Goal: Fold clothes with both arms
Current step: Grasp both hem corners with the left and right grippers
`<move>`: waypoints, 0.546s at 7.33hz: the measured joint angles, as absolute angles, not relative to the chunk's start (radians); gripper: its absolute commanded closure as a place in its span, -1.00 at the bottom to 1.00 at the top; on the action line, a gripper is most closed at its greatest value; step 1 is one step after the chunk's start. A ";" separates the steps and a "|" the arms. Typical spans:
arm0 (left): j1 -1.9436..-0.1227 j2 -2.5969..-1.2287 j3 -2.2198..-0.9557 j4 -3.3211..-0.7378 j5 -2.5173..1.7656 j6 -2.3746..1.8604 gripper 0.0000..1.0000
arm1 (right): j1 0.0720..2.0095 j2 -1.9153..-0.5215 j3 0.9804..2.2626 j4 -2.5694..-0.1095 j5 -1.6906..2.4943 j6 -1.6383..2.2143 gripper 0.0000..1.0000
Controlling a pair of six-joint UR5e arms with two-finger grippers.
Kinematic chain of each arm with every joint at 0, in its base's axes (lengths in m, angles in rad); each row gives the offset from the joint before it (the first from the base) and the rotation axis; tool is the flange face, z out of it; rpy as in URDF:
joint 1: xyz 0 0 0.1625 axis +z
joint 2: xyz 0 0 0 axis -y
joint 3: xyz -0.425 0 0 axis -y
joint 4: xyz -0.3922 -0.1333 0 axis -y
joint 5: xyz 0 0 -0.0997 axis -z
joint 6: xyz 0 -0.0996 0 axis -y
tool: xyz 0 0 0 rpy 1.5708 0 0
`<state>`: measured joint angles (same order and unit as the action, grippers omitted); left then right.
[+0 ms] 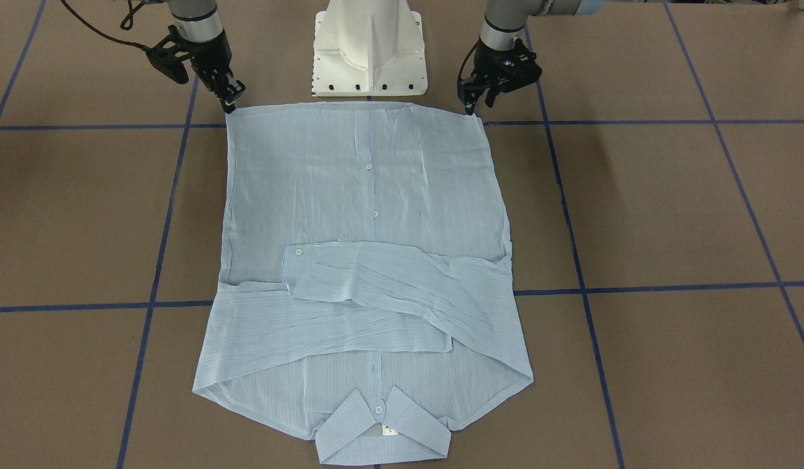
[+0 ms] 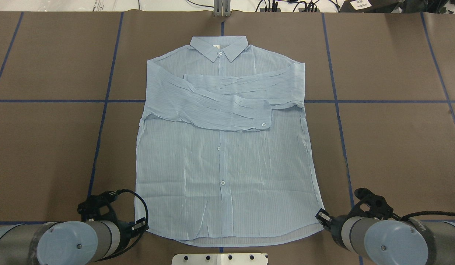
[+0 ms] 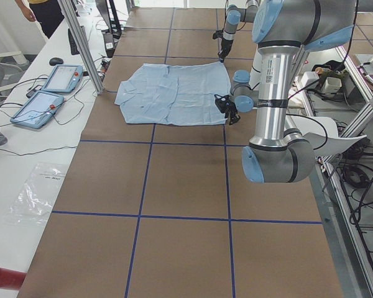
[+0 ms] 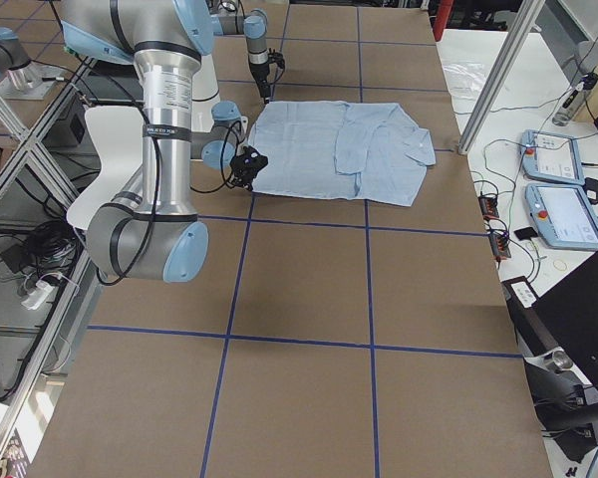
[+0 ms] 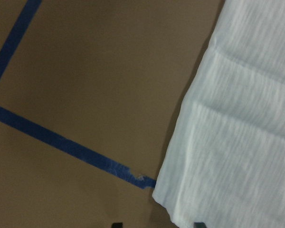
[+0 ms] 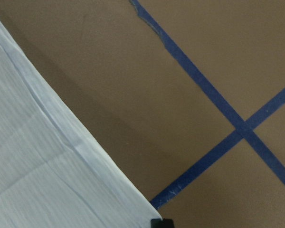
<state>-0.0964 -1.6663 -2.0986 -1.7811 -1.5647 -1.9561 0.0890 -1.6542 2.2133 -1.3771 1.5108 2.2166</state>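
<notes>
The pale blue striped shirt point(image 1: 369, 215) point(image 2: 220, 165) lies flat and buttoned, collar at the far edge from me. Both sleeves are folded across the chest. My left gripper point(image 1: 478, 104) point(image 2: 140, 223) is at the hem's left corner. The left wrist view shows it open point(image 5: 156, 224), with that shirt corner point(image 5: 237, 142) between its fingertips. My right gripper point(image 1: 230, 104) point(image 2: 321, 215) is at the hem's right corner. In the right wrist view one dark fingertip point(image 6: 161, 222) meets the corner of the fabric point(image 6: 38, 156), and the fingers look shut on it.
The white pedestal base point(image 1: 369, 52) stands just behind the hem. Blue tape lines point(image 2: 102, 125) cross the brown table on all sides of the shirt. A side bench holds control tablets point(image 3: 50, 93), a metal post point(image 3: 81, 43) stands by it, and a person point(image 3: 43, 9) is at its far end.
</notes>
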 measured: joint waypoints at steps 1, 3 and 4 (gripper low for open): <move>-0.096 -1.668 -2.094 -1.781 -1.565 -1.955 -0.13 | 0.088 -1.656 2.213 -1.377 1.510 2.217 1.00; -0.098 -1.677 -2.088 -1.782 -1.564 -1.952 -0.13 | 0.087 -1.657 2.212 -1.377 1.510 2.217 1.00; -0.101 -1.683 -2.086 -1.782 -1.564 -1.951 -0.13 | 0.087 -1.657 2.212 -1.378 1.509 2.217 1.00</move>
<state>-0.1007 -1.6830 -2.0863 -1.7824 -1.5636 -1.9511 0.0871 -1.6571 2.2122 -1.3775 1.5095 2.2166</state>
